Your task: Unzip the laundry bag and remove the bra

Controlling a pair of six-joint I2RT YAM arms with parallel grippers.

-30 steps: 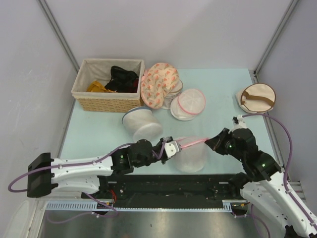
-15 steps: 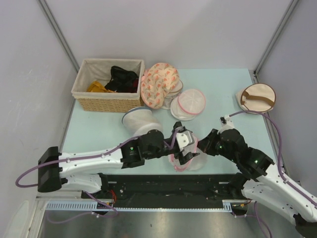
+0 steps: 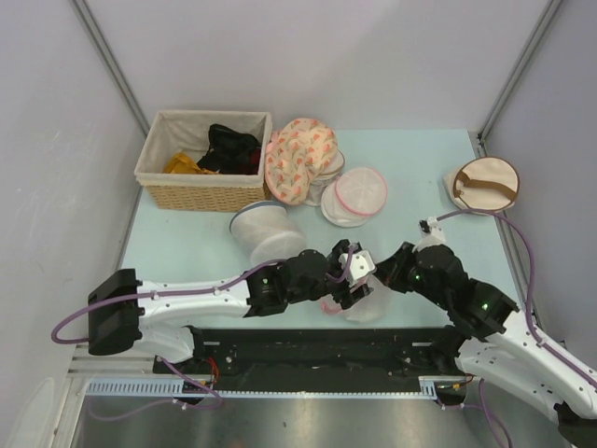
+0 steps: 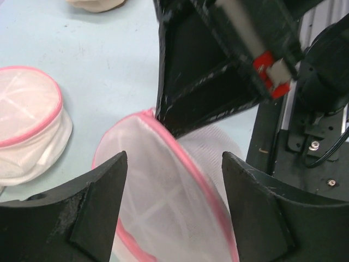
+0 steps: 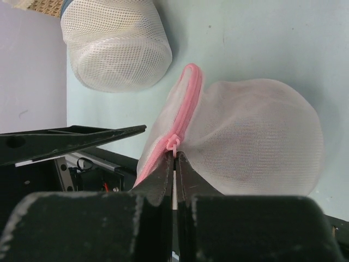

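Note:
The laundry bag (image 3: 364, 306), a small white mesh pouch with a pink zipper band, lies at the table's near edge between both arms. My left gripper (image 3: 357, 277) stands open over it, one finger on either side of the bag (image 4: 163, 191). The left fingers (image 4: 103, 185) are apart with mesh between them. My right gripper (image 5: 175, 155) is shut on the pink zipper pull (image 5: 175, 143) at the bag's (image 5: 256, 136) rim, coming in from the right (image 3: 390, 271). No bra is in view; nothing red shows through the mesh.
A larger white mesh cylinder (image 3: 266, 233) lies just behind the left arm. Further back are a wicker basket (image 3: 154, 173) with black and yellow cloth, a peach floral bag (image 3: 298, 159), another pink-rimmed pouch (image 3: 359, 194) and a beige round bag (image 3: 485, 184).
My left gripper let go of the bag's rim, opened, and moved right over the bag. The right gripper came left with the zipper pull, and the bag is no longer stretched.

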